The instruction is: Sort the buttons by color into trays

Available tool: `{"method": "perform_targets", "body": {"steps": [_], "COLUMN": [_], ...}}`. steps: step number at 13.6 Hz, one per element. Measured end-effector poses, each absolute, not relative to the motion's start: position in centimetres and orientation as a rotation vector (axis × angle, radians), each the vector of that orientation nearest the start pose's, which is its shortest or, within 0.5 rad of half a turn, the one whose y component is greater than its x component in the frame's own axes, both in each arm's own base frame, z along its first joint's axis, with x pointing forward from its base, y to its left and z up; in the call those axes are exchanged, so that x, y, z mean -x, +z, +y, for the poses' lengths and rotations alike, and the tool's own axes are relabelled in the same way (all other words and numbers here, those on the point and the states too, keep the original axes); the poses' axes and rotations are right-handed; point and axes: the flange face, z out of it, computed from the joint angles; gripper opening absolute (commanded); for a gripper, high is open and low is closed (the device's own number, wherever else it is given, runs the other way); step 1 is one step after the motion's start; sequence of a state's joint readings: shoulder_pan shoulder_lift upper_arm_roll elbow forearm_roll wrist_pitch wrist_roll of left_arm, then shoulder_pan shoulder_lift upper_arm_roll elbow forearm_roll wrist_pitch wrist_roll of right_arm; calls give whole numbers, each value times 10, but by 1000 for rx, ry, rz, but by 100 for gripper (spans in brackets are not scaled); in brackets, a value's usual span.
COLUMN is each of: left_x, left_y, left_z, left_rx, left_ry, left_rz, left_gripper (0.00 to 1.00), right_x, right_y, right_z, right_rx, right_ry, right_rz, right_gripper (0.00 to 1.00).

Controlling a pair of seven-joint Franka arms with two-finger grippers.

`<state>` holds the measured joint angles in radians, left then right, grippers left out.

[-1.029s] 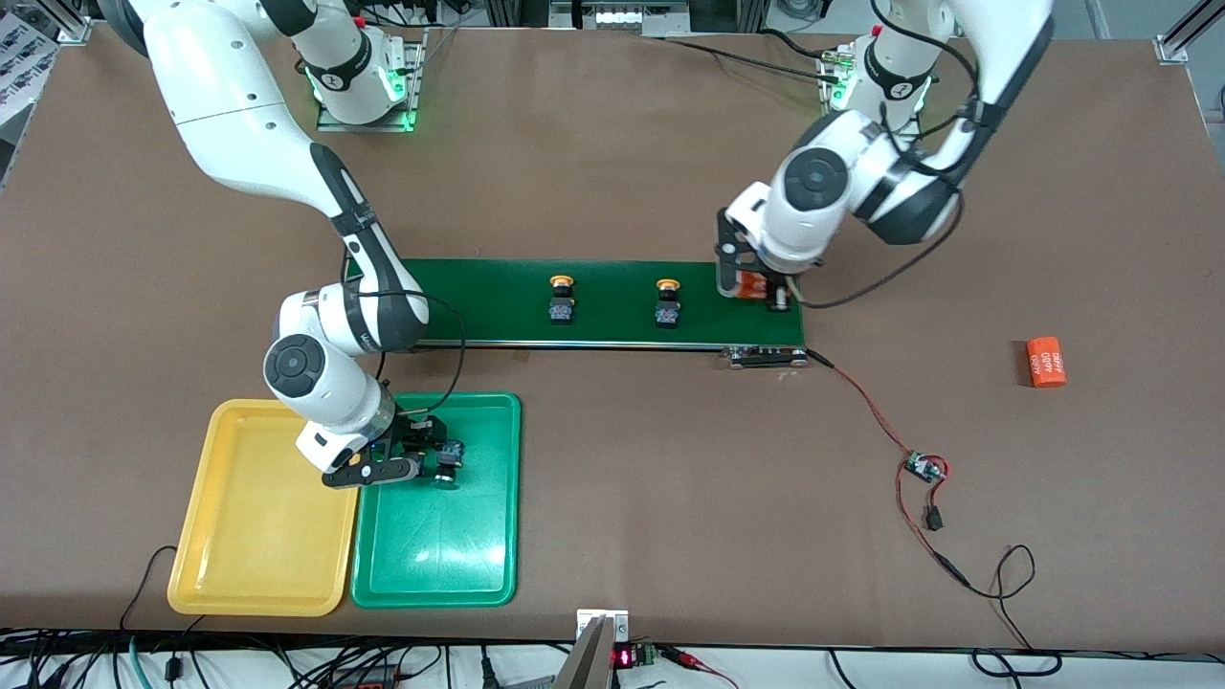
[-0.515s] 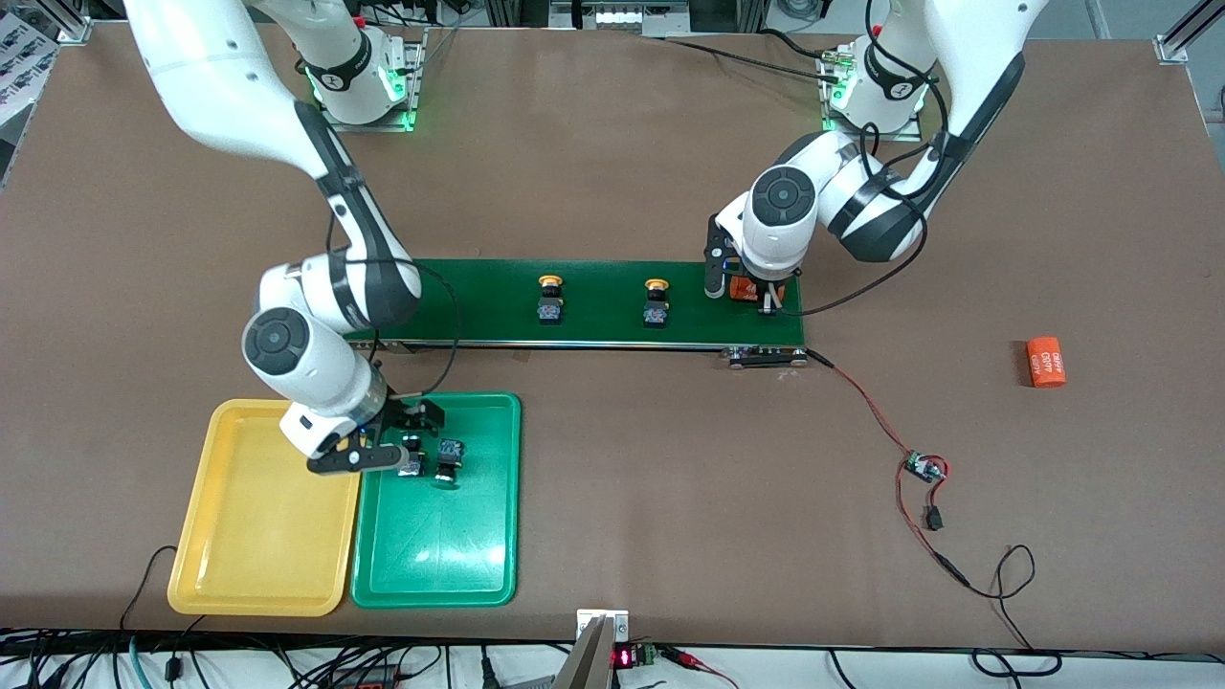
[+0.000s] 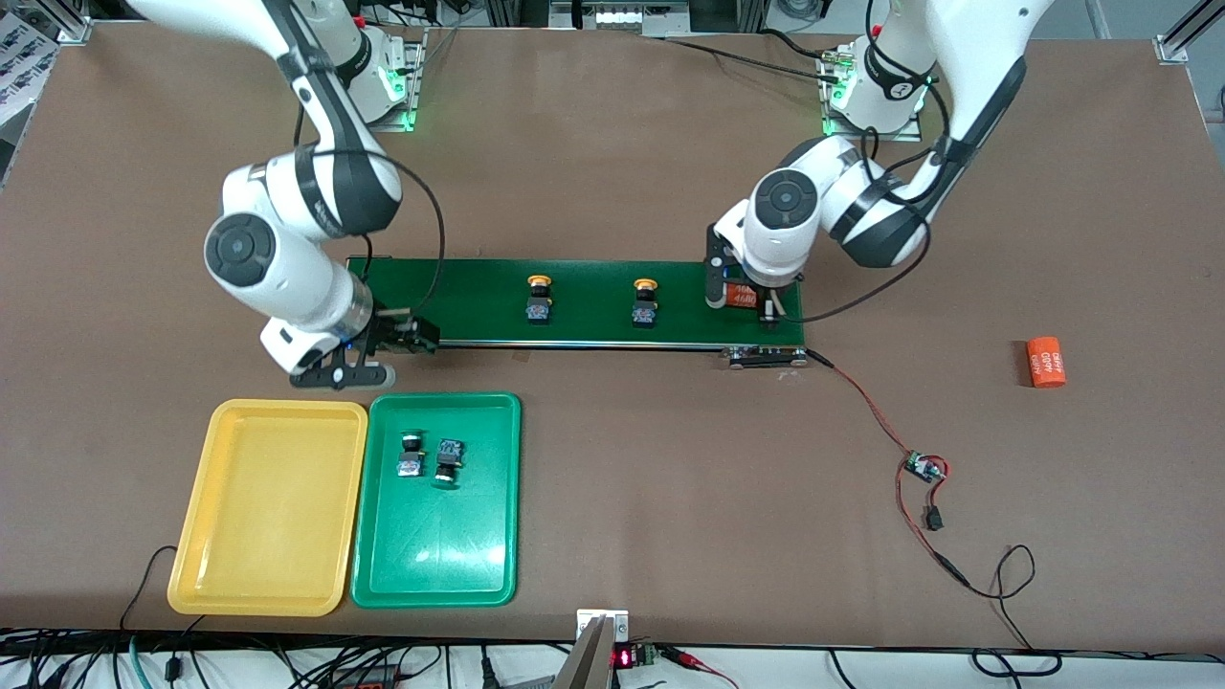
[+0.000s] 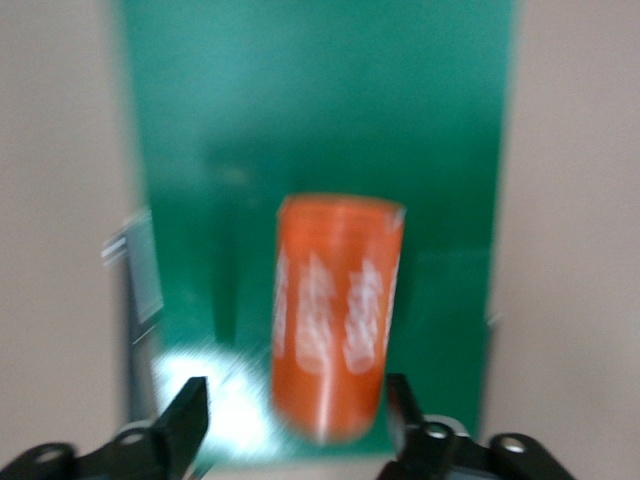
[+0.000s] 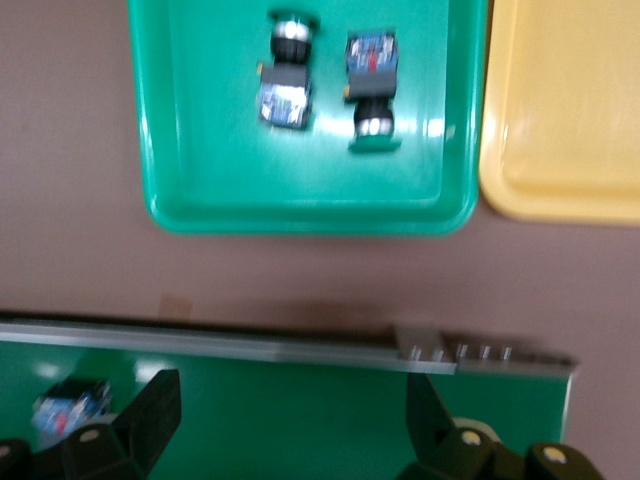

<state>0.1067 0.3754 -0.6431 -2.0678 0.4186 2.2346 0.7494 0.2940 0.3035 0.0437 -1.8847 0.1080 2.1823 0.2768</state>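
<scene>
You have both green buttons (image 3: 428, 456) in the green tray (image 3: 498, 574), two yellow buttons (image 3: 591, 299) wait on the belt (image 3: 478, 297), and both grippers (image 3: 362, 359) hang open, empty.

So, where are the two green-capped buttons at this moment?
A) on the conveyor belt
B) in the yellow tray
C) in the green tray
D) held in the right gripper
C: both green-capped buttons lie side by side in the green tray, while the yellow tray has nothing in it.
</scene>
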Motion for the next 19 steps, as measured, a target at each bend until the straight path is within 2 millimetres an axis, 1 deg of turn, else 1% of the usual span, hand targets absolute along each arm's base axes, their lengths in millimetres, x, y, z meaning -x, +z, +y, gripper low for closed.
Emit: {"method": "perform_targets", "body": {"steps": [1,2,3,4,5,7,8,10,11,12,14,16,17,19], "left_x": [-519,-535,-547,-555,-563,-570,-571,-571,-572,-575,-583,-588,-588,-586], "left_y": [295,319,338,348,349,334,326,315,312,309,303,292,285,270], "left_z": [-256,-226,-190,-150,-104,-13,25,89,113,128,140,152,162,183], "left_rx": [2213,2244,2283,2336,2404,2549,2612,2733,2784,2831,2909,2961,2981,3021], "left_ry": [132,96,91,114,143,186,191,190,181,170,142,137,142,162], "left_rz": [2056,1962,1865,1769,1672,1495,1413,1195,1065,937,671,434,333,189], "left_gripper": [100,100,100,100,100,100,100,100,100,100,100,100,100,100], "right_x": [-572,-559,-546,-535,-526,-516,-513,-504,-499,-494,-489,-488,-488,-489], "right_y": [349,348,346,343,341,337,335,326,319,311,295,282,278,274], "right_z": [215,225,236,249,261,277,281,290,295,299,305,309,310,311], "right_rx": [3044,3044,3044,3045,3044,3043,3040,3055,3075,3094,3125,3129,3128,3123], "right_ry": [74,96,118,137,148,152,143,115,99,91,90,90,88,81], "right_rz": [41,76,103,122,134,131,134,141,131,110,57,33,31,30], "right_gripper": [100,100,100,100,100,100,100,100,100,100,100,100,100,100]}}
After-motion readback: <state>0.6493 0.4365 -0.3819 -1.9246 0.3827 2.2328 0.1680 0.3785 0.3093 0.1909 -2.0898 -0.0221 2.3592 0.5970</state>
